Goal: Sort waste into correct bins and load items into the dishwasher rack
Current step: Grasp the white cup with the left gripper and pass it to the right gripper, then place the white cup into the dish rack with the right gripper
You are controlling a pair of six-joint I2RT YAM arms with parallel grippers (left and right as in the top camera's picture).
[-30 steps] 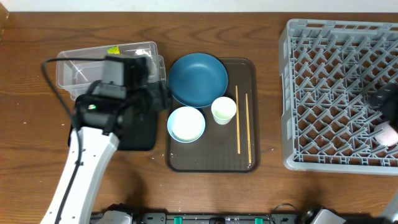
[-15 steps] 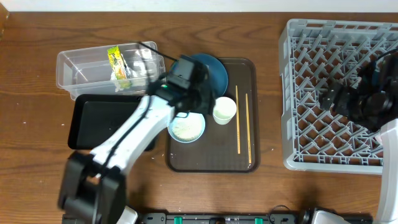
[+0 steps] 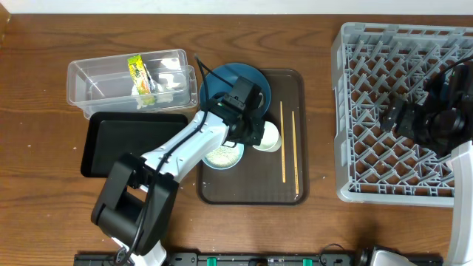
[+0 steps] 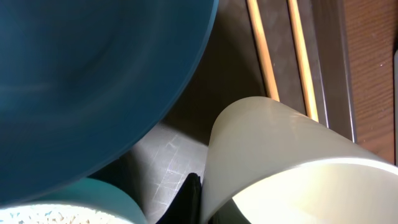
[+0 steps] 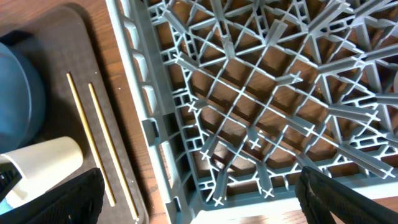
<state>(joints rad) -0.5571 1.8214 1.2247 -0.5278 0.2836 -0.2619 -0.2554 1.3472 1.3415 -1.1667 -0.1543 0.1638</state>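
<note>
Pale green cup [image 4: 280, 143] is the piece in hand. It's on the brown tray [image 3: 251, 188], right against my left pincer [image 3: 256, 135]. Left wrist view shows one dark finger [image 4: 189, 198] touching the cup wall near the rim. The grip is closed. Cup looks tilted.

Just beside it is the light blue bowl [image 3: 222, 157], with rice grains [image 4: 43, 214] not yet binned, then the blue plate [image 4: 81, 81]. Chopsticks [image 3: 282, 148] lie side by side to the cup's right.

Further left on the desk [image 3: 44, 199], the clear tub [image 3: 96, 85] holds the wrapper [image 3: 137, 72] and tissue [image 3: 168, 85], with the black tray [image 3: 122, 140] alongside.

Far right is the rack [image 3: 344, 111]. My right pincer [image 5: 199, 183] hovers over it, fingers spread wide, holding nothing.

My read: this is the cup-loading step, at the grasp stage. Next I need a lift clear of bowl and plate. Then it's a carry toward the rack, maybe with a hand-off.
</note>
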